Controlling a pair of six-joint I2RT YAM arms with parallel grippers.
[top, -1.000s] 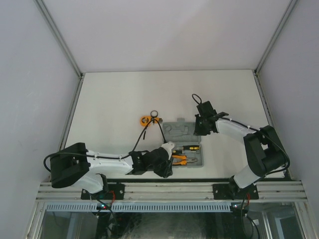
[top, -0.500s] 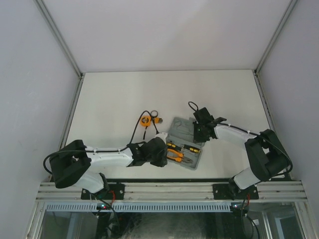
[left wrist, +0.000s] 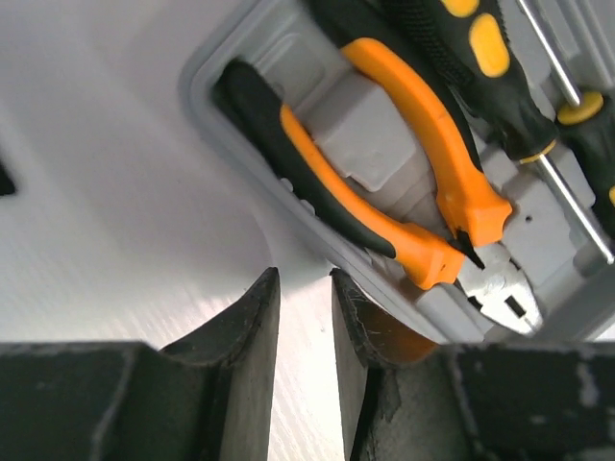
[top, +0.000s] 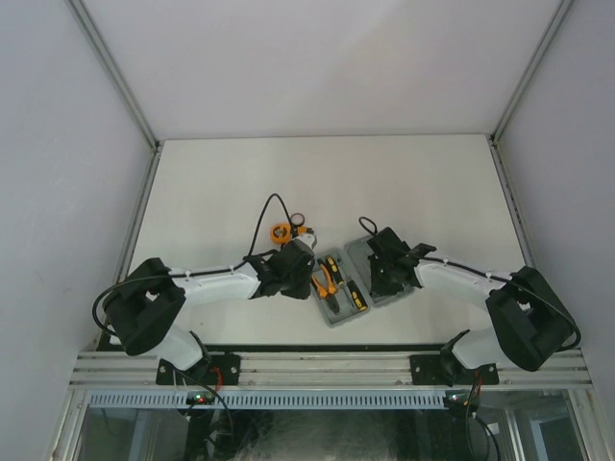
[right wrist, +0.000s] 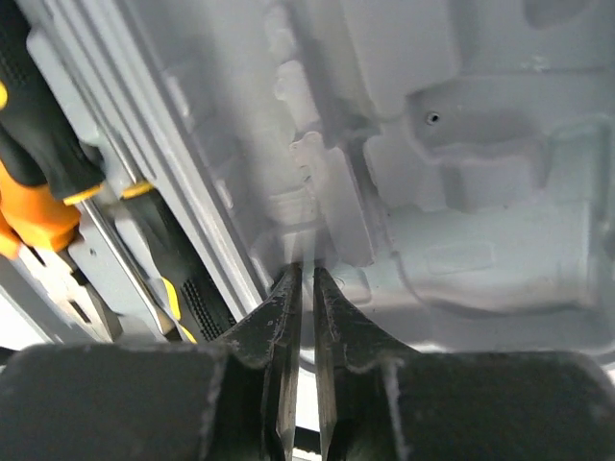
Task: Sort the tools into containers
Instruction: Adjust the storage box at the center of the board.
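White table (top: pixel 211 182): carries all items.

Flat grey plastic hinged tool case (top: pixel 365 254): lies open near the table's front edge, between the two arms, askew to that edge. The overhead view shows both halves. The left wrist view shows only a corner of the filled half. The right wrist view shows mainly the other half, whose visible moulded recesses hold nothing.

Left gripper (left wrist: pixel 300 288): low over bare table just beside the case's rim. Jaws narrowly apart, nothing between them. One finger looks to be against the rim.

Right gripper (right wrist: pixel 303 279): down inside the unfilled half, close to the hinge line. Jaws all but closed. Whether they pinch a moulded rib cannot be told. The overhead view hides both grippers' fingertips.

Orange-handled pliers (left wrist: pixel 423 125): seated in the filled half.

Two black-and-yellow screwdrivers (left wrist: pixel 480 67): seated alongside the pliers.

Round orange tape measure (top: pixel 281 230): on the table beyond the left gripper, outside the case, overhead view only.

Small black ring (top: pixel 298 220): just beside the tape measure.
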